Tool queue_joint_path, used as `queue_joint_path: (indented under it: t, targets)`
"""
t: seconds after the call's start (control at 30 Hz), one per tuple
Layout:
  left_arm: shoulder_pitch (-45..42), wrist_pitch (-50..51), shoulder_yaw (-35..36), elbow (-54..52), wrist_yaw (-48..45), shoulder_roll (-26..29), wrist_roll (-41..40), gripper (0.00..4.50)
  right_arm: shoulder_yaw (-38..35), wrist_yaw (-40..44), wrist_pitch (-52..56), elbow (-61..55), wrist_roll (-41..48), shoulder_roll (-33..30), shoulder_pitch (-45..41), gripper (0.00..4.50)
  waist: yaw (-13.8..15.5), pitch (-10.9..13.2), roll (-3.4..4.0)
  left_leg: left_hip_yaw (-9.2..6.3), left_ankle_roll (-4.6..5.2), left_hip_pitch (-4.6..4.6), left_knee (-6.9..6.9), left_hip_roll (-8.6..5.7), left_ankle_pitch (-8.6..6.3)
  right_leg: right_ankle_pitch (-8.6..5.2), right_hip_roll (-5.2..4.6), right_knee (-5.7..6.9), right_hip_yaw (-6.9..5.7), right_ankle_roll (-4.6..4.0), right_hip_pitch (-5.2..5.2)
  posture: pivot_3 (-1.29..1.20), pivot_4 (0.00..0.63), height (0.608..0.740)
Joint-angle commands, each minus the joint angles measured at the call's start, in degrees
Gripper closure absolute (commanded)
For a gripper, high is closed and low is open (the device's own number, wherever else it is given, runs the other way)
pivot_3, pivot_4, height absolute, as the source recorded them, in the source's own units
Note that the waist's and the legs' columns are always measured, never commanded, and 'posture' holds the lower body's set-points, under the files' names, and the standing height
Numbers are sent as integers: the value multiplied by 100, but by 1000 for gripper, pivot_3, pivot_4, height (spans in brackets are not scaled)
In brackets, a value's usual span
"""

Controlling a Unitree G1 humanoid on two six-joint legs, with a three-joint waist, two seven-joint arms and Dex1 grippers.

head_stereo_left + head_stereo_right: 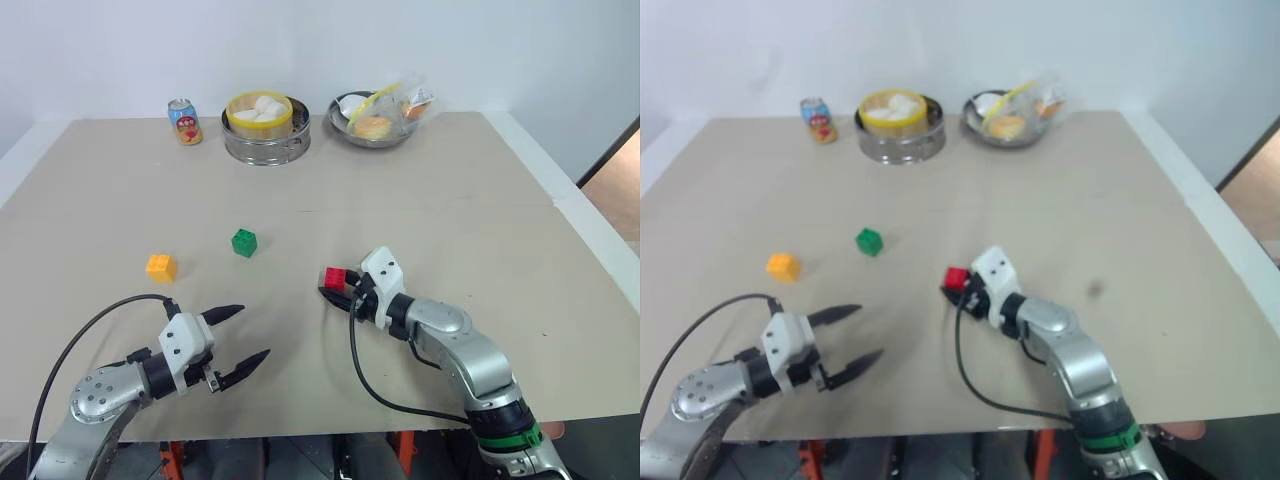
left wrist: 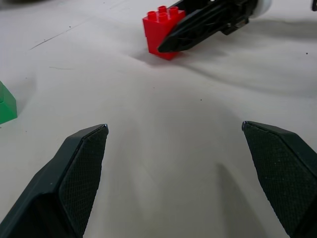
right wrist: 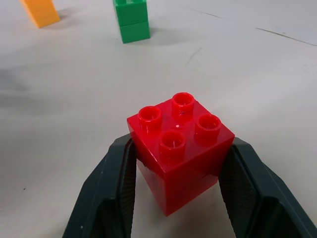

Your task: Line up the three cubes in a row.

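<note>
The right pincer is clamped on the red cube, one black finger against each of two opposite corner edges, studs up. In the left wrist view the cube's base sits at or just above the desk; I cannot tell whether it touches. It is near the middle of the desk, a little toward the front edge.

The green cube stands free further back and to the left, and the yellow-orange cube is further left again, nearer the left edge; all three are well apart and not yet in a row.

The left pincer hovers over the front left part of the desk with its fingers spread wide, holding nothing.

These cubes look like hard, light, glossy plastic, so they should neither crush nor sag, but I judge the smooth walls could slip or twist under an off-centre squeeze. The safest hold seems to be across two opposite side faces, low and square. Being so light, a free cube would likely skid if a fingertip nudges it.
</note>
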Motion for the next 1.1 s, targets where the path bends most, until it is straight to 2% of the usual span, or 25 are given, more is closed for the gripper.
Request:
queue_joint_path:
  t: [0.03,0.27,1.1]
  targets:
    - [-75,14,104,-196,-9,57,-132,0,24,83,8,-472,139,0,63,2703,0,0,0,0,0,0,1,1,0,1,0,0,0,0,0,0,150,740]
    - [-195,60,10,-164,-72,38,-159,0,184,337,167,-737,282,-136,141,2703,0,0,-1,4,0,1,1,3,0,2,1,0,3,-1,-1,0,150,740]
    - [-150,-35,-1,-359,-57,-95,-281,0,425,655,-333,-209,32,-285,186,2703,0,0,-3,8,0,0,4,3,0,4,2,0,6,1,0,0,150,740]
